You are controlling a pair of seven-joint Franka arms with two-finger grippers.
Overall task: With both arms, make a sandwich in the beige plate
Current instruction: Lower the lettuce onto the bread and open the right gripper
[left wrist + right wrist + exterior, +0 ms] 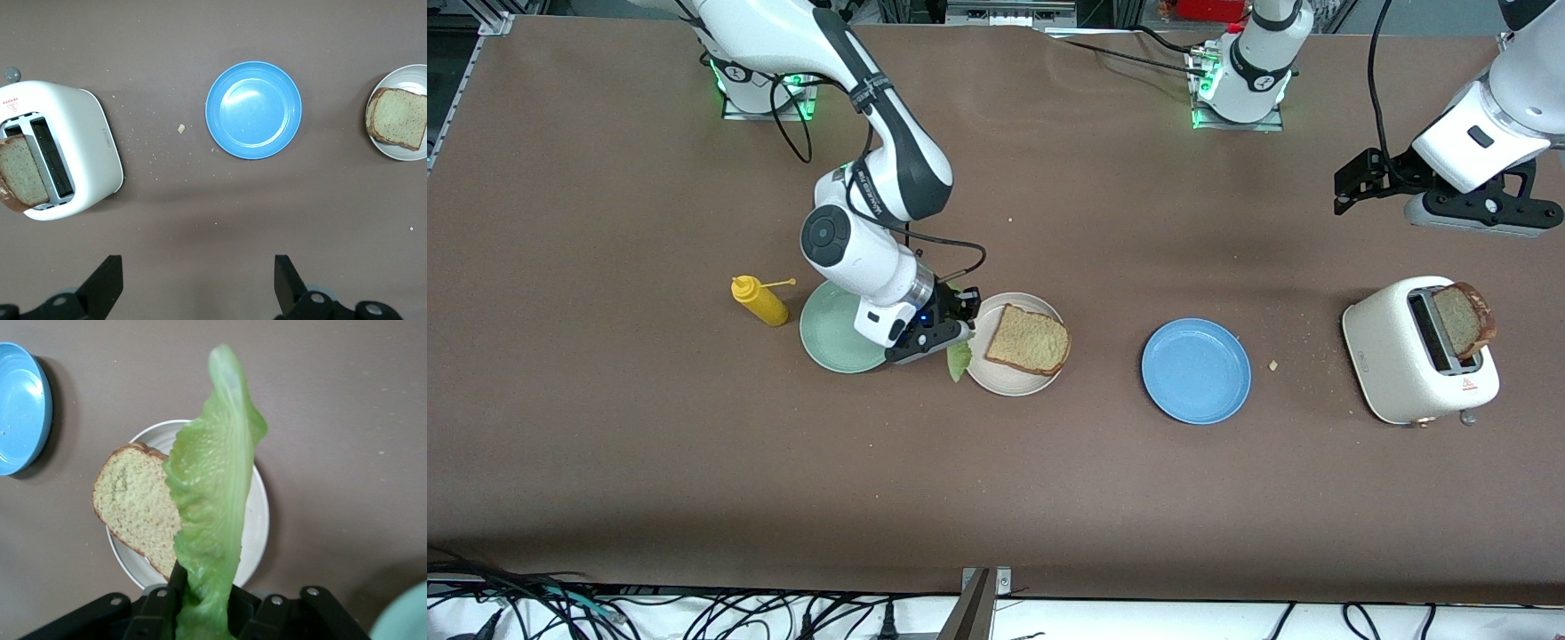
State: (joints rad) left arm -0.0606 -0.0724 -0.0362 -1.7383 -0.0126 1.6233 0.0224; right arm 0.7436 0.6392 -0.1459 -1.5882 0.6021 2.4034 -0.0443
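The right claw (958,327) is seen low between the pale green plate (831,342) and the beige plate (1016,344), pinched on a lettuce leaf (212,500). In the right wrist view the leaf hangs out from the fingers over the rim of the beige plate and partly over the bread slice (1029,339) that lies flat on it. In the front view only a tip of the leaf is seen, under the claw at the plate's edge.

The left claw (195,283) is held spread wide and empty, up in the air over bare worktop (605,462) near the toaster (1414,356); that arm appears to be waiting. A second bread slice (1465,320) stands in a toaster slot, sticking well out of it. The blue plate (1196,371) lies empty between the beige plate and the toaster. A yellow sauce bottle (760,300) stands beside the green plate.

The sandwich is judged about a third built: one slice down, the leaf not yet laid, the top slice not yet fetched.

Several slips are possible from here. If the leaf is let go where it hangs, it is likely to land half off the bread or over the plate rim, since it is limp and gripped at one end. It may also cling to a finger and be dragged off. The low wrist could nudge the green plate, which it overhangs
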